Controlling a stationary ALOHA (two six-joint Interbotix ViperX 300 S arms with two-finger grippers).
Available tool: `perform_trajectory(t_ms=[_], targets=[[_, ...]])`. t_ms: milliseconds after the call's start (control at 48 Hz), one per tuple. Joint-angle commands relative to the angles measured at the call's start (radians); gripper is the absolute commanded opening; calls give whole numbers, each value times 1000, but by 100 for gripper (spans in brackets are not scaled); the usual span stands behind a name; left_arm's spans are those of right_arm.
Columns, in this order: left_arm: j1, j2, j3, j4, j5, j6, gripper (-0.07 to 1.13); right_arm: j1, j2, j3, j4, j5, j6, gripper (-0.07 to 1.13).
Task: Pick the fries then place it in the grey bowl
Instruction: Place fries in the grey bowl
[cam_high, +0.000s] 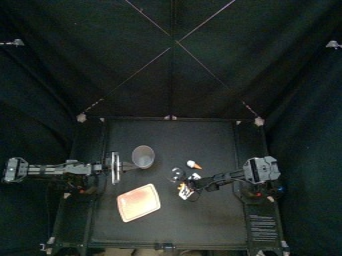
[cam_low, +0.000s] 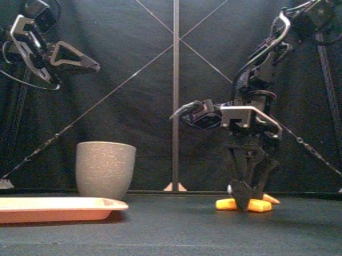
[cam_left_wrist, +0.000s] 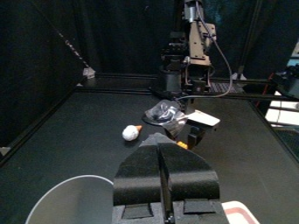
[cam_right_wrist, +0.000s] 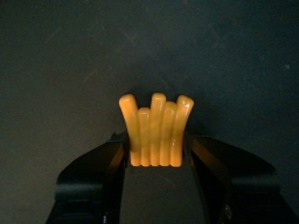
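While low at the table (cam_high: 160, 140), right hand (cam_right_wrist: 158, 147) closed on the fries (cam_right_wrist: 156, 122), their tips past its jaws

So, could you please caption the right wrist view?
Right gripper clamped on the orange fries, dark table behind.

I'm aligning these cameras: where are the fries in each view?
Top view: hidden beneath the right gripper, right of the pink tray.
Front view: fries lower right, on the table.
Left wrist view: fries at centre, under that gripper.
Right wrist view: fries at centre, between its jaws.
Shared landmark: the right gripper.
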Motion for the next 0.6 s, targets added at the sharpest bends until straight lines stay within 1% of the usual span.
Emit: perform_trajectory(t_ms=[21, 104, 208, 292, 458, 542, 604], targets=[[3, 2, -11, 0, -9, 2, -2, -2, -15, -17, 0, -2, 3, 59], [3, 2, -8, 0, -9, 0, -2, 0, -15, -37, -5, 5, 2, 53], [3, 2, -6, 2, -9, 0, -2, 0, -29, -86, -18, 17, 0, 53], [3, 2, -6, 2, -9, 0, -2, -2, -44, -147, -64, 31, -2, 53], [3, 2, -6, 0, -9, 0, -2, -31, -46, -313, -307, 37, 11, 53], [3, 2, -5, 0, -9, 0, -2, -72, -21, -394, -436, 37, 14, 53], [5, 2, -3, 0, -9, 2, -2, -101, 6, -453, -502, 34, 14, 53]])
